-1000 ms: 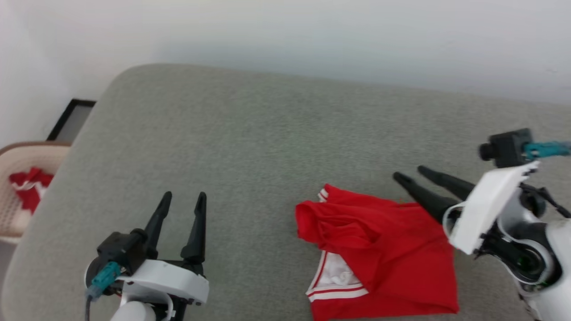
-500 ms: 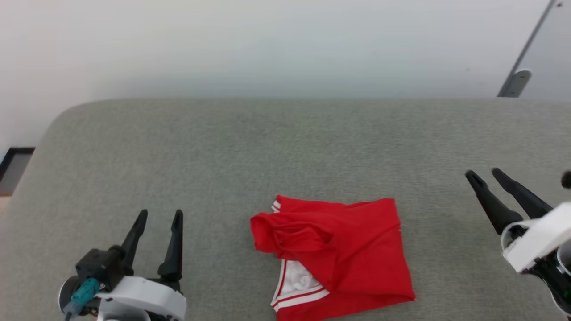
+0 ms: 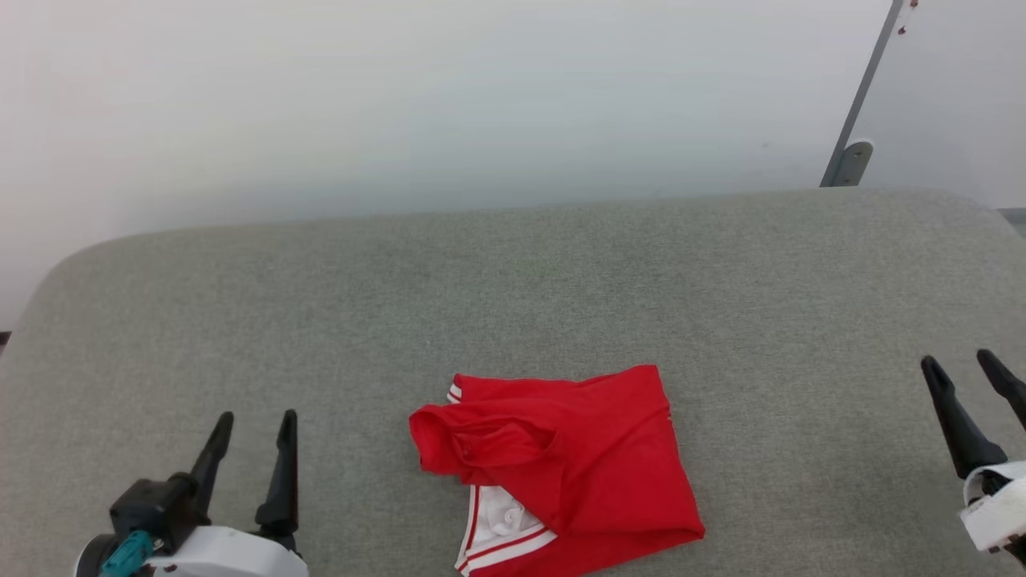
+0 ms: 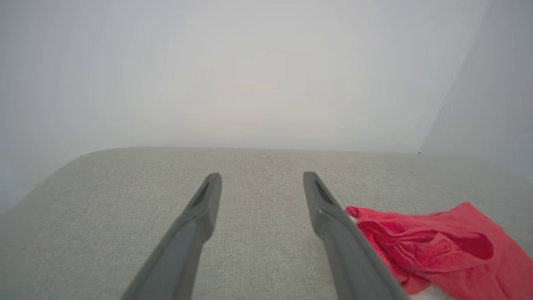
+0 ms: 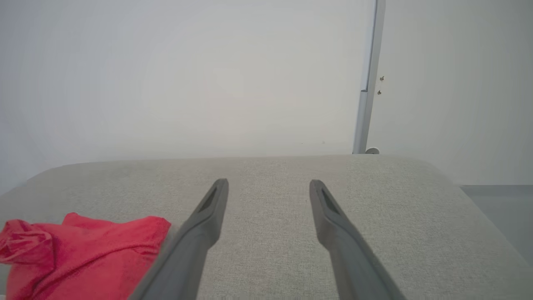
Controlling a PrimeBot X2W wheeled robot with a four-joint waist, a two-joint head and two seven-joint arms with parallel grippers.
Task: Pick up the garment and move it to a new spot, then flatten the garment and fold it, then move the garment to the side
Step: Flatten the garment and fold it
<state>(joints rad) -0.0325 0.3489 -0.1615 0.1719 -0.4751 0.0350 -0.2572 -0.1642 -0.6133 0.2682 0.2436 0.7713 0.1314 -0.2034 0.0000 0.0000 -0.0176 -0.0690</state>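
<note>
Since a second ago my head has swung round, so the whole picture has shifted. Measured against the garment (image 3: 561, 473) itself, my right pincer (image 3: 958, 361) has come off its right edge and now stands well apart, spread wide and empty. My left pincer (image 3: 256, 418) is likewise wide and holds nothing; it is near the garment's left side but not touching it.

The red garment lies loose on the grey padded surface (image 3: 513, 272), close to its near edge, crumpled and doubled over itself. That edge is my biggest worry: I judge that a pull toward me could drag the cloth over it. Next come the layers: a pinch from above may catch just the top sheet, so the rest trails and bunches instead of spreading flat. The rolled lump (image 3: 473, 437) at the left could stay twisted under a fold. Smallest, the white side panel (image 3: 501, 521) peeks out below, and I cannot tell which way it is turned.

Behind the padded surface runs the pale wall (image 3: 401, 96), and a grey post (image 3: 864, 80) stands at the far right, well apart from the cloth. Bare grey fabric lies between each pincer and the garment, so I judge neither approach blocked.
</note>
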